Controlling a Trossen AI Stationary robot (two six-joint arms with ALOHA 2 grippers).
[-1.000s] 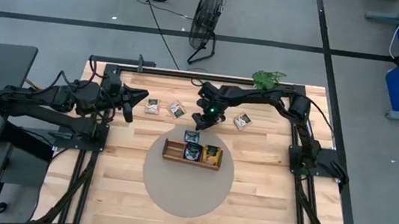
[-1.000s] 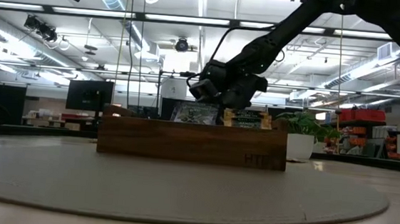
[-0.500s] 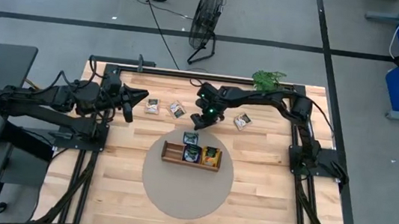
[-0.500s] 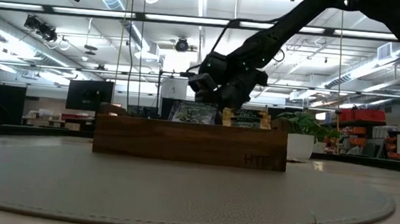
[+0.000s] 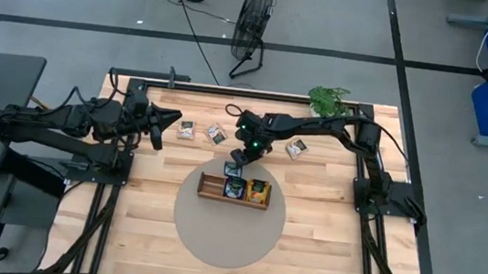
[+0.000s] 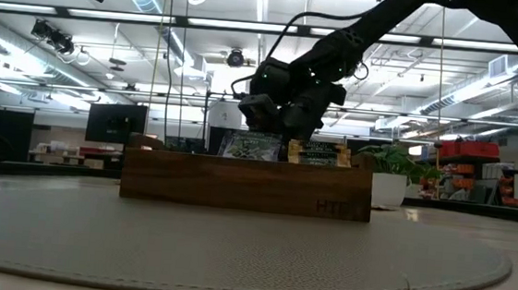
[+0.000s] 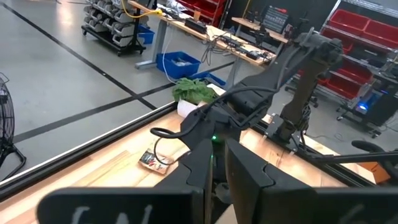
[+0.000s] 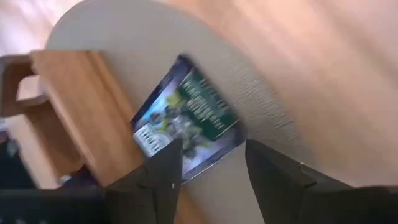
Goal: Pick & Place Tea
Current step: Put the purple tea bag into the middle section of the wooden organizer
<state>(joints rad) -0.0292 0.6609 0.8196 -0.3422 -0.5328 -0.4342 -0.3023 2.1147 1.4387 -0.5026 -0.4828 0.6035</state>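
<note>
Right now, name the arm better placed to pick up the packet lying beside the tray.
Right. The right gripper hovers open just above the dark packet on the mat beside the wooden tray. The left gripper waits near the table's left edge.

Dark blue tea packet [image 5: 234,169] flat just below centre frame; three white-and-brown packets [image 5: 187,130] [image 5: 217,134] [image 5: 296,148] scattered higher up; two more [image 5: 235,188] [image 5: 259,191] standing below it.

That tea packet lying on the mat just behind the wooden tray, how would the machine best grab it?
The tea packet lies flat on the mat, touching the tray. Probably best from straight above, pinching its two free opposite edges, since the tray blocks one side. The right gripper hovers over it, jaws open.
</note>
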